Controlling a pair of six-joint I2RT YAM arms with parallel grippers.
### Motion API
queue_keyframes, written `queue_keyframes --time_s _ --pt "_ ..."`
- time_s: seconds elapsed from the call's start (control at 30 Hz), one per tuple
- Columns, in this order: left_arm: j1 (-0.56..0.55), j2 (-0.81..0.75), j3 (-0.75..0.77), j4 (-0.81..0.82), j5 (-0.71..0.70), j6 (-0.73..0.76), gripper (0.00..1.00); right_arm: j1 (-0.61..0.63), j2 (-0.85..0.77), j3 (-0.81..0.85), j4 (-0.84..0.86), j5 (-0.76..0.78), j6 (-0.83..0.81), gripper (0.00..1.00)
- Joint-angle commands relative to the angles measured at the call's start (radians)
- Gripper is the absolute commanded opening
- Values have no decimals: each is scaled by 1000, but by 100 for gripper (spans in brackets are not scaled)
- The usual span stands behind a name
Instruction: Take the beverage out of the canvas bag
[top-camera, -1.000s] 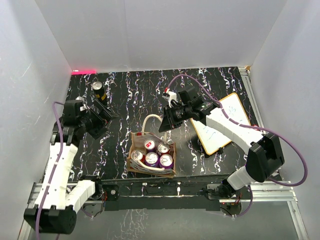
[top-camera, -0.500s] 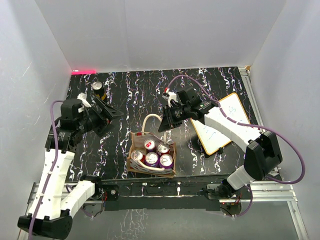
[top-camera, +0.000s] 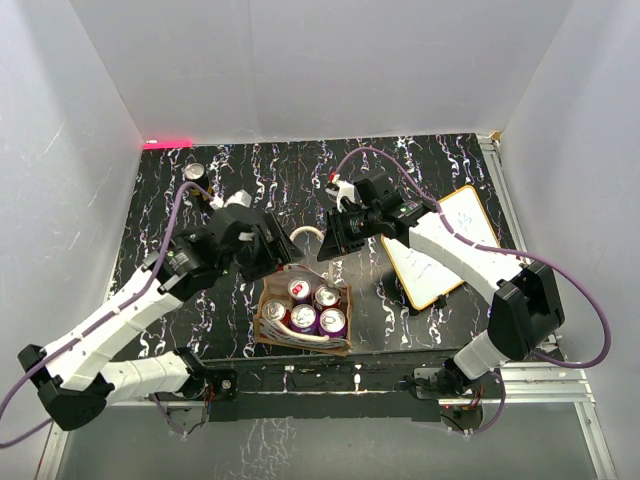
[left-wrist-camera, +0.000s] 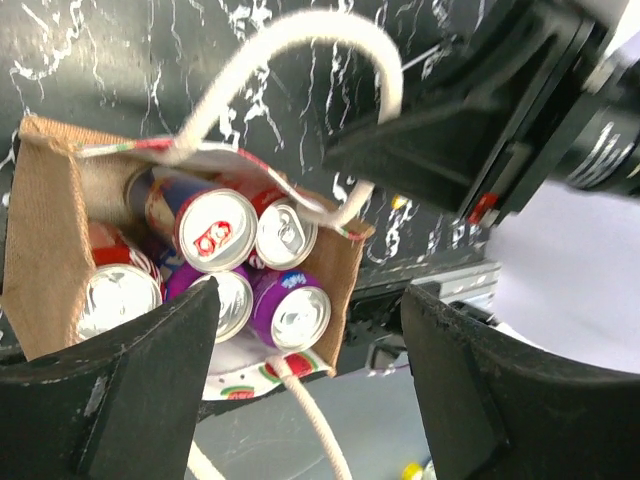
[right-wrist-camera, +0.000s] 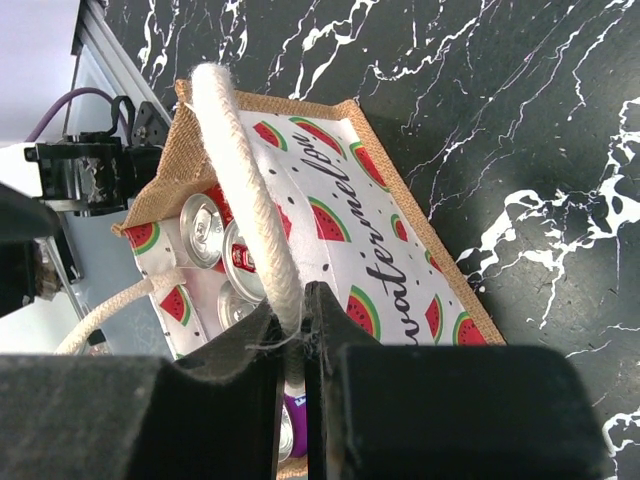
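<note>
The tan canvas bag (top-camera: 262, 328) stands near the front edge and holds several beverage cans, red (top-camera: 300, 289) and purple (top-camera: 304, 318). My right gripper (top-camera: 328, 250) is shut on the bag's far cream handle (top-camera: 304, 235) and holds it up; the rope (right-wrist-camera: 250, 200) is pinched between the jaws (right-wrist-camera: 300, 300) above the watermelon-print panel (right-wrist-camera: 400, 250). My left gripper (top-camera: 275, 252) is open and empty, hovering over the bag's far-left side. In the left wrist view its gripper (left-wrist-camera: 310, 305) frames the bag (left-wrist-camera: 45, 230), a red can (left-wrist-camera: 215, 228) and a purple can (left-wrist-camera: 298, 315).
An orange-framed whiteboard (top-camera: 445, 245) lies at the right. A dark can (top-camera: 195, 178) stands at the far left of the black marbled table. White walls close in three sides. A metal rail (top-camera: 330, 375) runs along the front edge.
My left arm has swung from the far left side in over the bag, gripper open. The right gripper has stayed put, shut on the handle.
</note>
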Motion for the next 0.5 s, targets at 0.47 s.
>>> queue_keyframes --time_s 0.47 --pt "-272 200 33 -197 -363 -85 67 5 -9 48 -1 31 -7 12"
